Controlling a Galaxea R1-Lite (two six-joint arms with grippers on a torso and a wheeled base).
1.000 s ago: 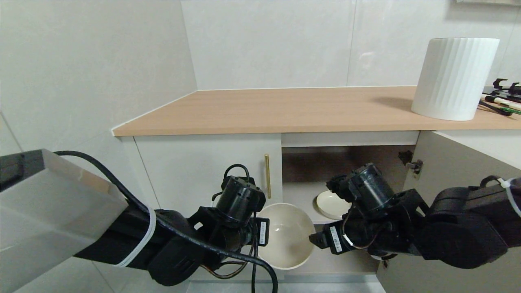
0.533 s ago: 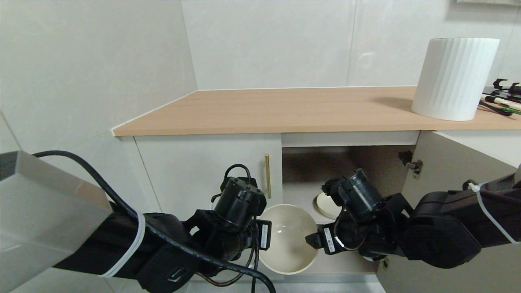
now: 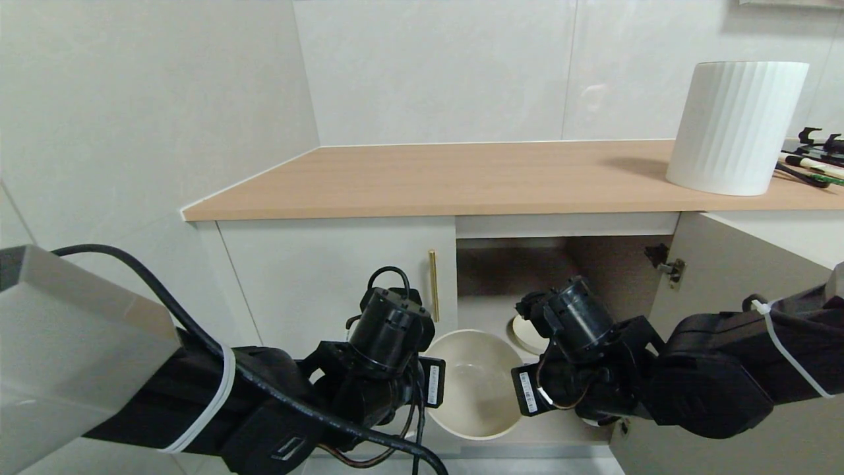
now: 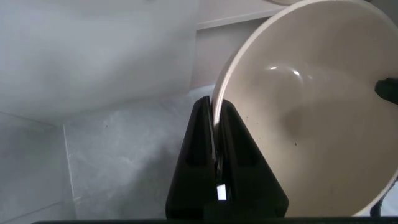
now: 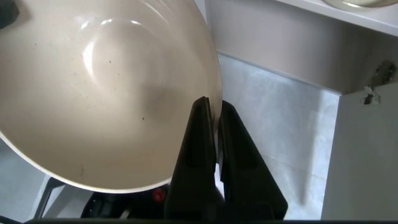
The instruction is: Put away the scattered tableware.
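You are holding the bowl (image 3: 471, 386) with both pincers, low in the middle of the head view, right in front of the open cupboard (image 3: 484, 307). The left pincer (image 3: 434, 382) is pinched tight on the bowl's left rim. The right pincer (image 3: 522, 394) is pinched tight on its right rim. The thin rim sits between the black fingers on each side.

I think you are at the step of putting the bowl away. Next, you need to keep holding the bowl with the right pincer. Then let go with the left only.

The bowl is big, round and deep. It is cream, smooth and shiny, with tiny dark specks. It looks hard, so it may slip or chip. A small plate (image 3: 525, 333) of the same cream colour lies inside the cupboard, just behind the bowl, so leave room for it. The worktop (image 3: 461, 175) above looks like pale wood. A tall white pot (image 3: 735, 125) with ribbed sides stands at the upper right.
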